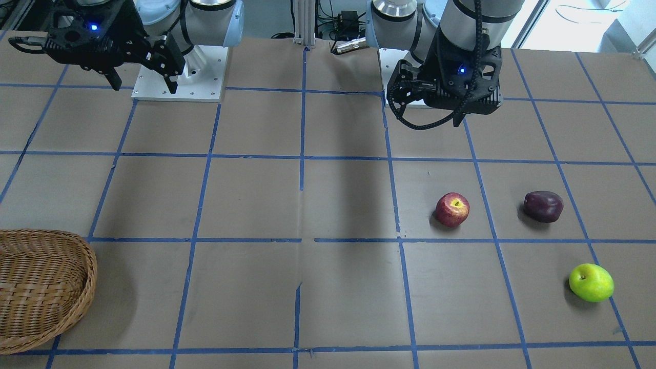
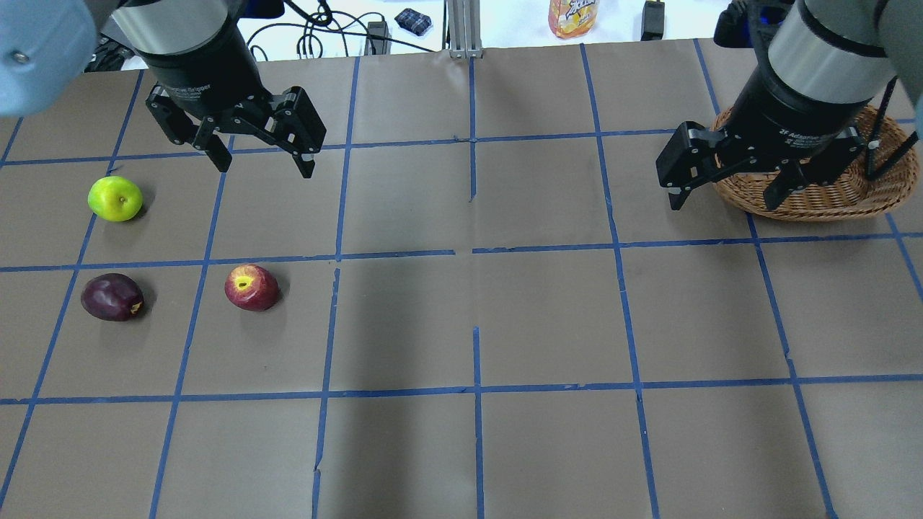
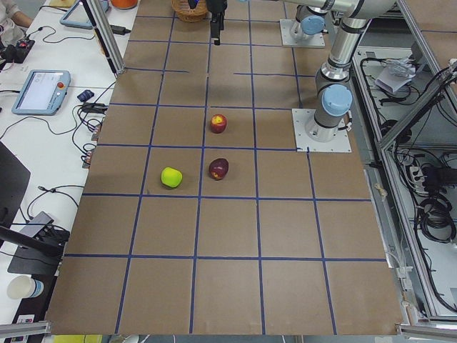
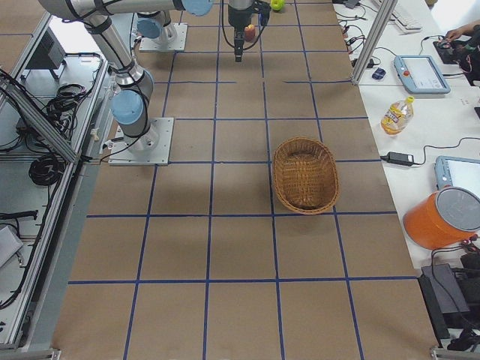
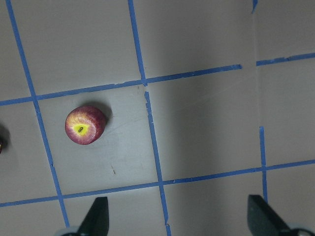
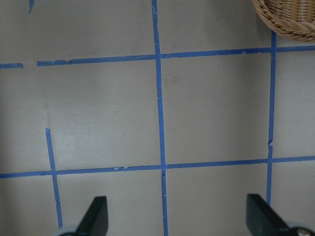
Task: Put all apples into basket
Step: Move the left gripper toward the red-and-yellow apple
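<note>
Three apples lie on the table on my left side: a red apple [image 2: 251, 287] [image 1: 452, 209] [image 5: 85, 124], a dark purple apple [image 2: 111, 296] [image 1: 543, 206] and a yellow-green apple [image 2: 115, 198] [image 1: 591, 282]. My left gripper [image 2: 265, 167] [image 5: 178, 219] is open and empty, hovering above the table beyond the red apple. The wicker basket [image 2: 829, 198] [image 1: 41, 287] [image 4: 304, 174] stands empty at the far right, partly hidden by my right arm in the overhead view. My right gripper [image 2: 723, 205] [image 1: 144, 84] [image 6: 177, 219] is open and empty, raised beside the basket's left end.
The brown table is marked with a blue tape grid. Both arm base plates [image 1: 179, 77] sit at the robot's edge. A drink bottle [image 2: 573, 16], cables and tablets lie beyond the far edge. An orange bucket [image 4: 442, 217] stands off the table.
</note>
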Action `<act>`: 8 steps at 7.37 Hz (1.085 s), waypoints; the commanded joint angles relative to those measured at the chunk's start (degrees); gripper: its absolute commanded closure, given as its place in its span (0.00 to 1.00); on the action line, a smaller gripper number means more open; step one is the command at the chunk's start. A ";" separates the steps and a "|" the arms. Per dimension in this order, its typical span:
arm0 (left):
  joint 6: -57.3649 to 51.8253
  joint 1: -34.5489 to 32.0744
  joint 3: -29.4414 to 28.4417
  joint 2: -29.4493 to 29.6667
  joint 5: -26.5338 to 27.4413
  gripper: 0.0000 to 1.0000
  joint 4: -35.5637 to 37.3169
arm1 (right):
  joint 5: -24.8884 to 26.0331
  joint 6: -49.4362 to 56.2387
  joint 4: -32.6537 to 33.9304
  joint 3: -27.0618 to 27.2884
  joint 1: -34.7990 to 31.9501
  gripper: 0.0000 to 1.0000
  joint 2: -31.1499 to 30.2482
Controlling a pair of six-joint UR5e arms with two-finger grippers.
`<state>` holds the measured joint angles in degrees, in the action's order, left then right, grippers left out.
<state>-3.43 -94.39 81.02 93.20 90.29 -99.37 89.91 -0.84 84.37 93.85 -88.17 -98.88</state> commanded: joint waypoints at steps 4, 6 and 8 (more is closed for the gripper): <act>-0.96 0.35 1.24 -0.30 0.41 0.00 -0.04 | -0.17 -0.04 0.10 -0.07 -0.07 0.00 0.00; -4.81 2.80 6.92 1.27 0.59 0.00 2.06 | -0.26 -0.13 0.27 -0.07 -0.07 0.00 0.00; -17.42 13.48 16.75 1.81 0.41 0.00 13.35 | -0.26 -0.04 0.27 -0.07 -0.07 0.00 0.00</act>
<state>-13.18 -87.08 91.80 94.61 90.78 -92.47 89.65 -0.95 84.62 93.78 -88.24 -98.87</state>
